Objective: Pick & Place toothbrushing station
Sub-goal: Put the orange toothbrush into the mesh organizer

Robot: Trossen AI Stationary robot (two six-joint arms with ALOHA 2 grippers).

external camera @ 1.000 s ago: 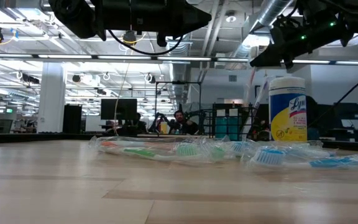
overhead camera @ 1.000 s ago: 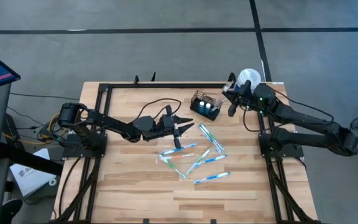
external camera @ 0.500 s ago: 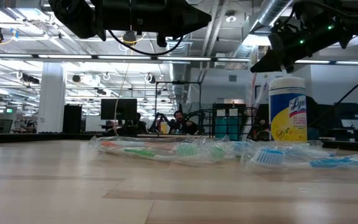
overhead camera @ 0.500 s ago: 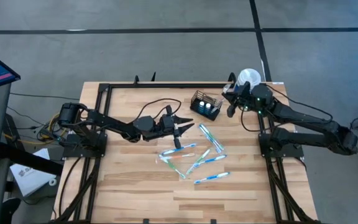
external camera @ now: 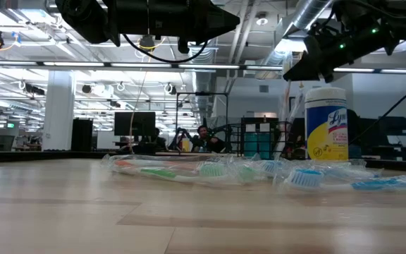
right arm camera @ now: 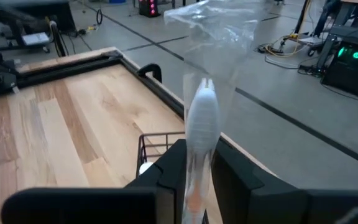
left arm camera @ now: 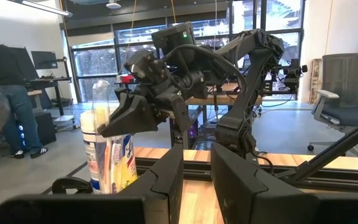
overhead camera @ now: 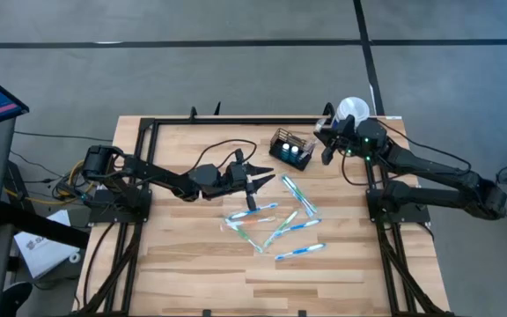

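Table (overhead camera: 183, 255) was pale wood planks, smooth, with a faint sheen. Its frame (overhead camera: 152, 128) was black matt metal. My right gripper (right arm camera: 188, 168) had dark matt plastic fingers slightly parted around a toothbrush (right arm camera: 201, 118) sleeved in clear, crinkled, glossy film. The caddy (overhead camera: 291, 148) was black wire mesh. The canister (external camera: 326, 123) wore a glossy printed label.

A robotics lab on an open industrial floor. The low view shows exposed ducts (external camera: 309, 17) and strip lights (external camera: 118, 65) overhead, with rows of monitors (external camera: 134, 124) and equipment racks beyond the wooden surface (external camera: 118, 212). In the left wrist view, an office chair (left arm camera: 347, 93) stands on bare concrete near large windows (left arm camera: 104, 65), and a person (left arm camera: 8, 93) stands at a workstation.
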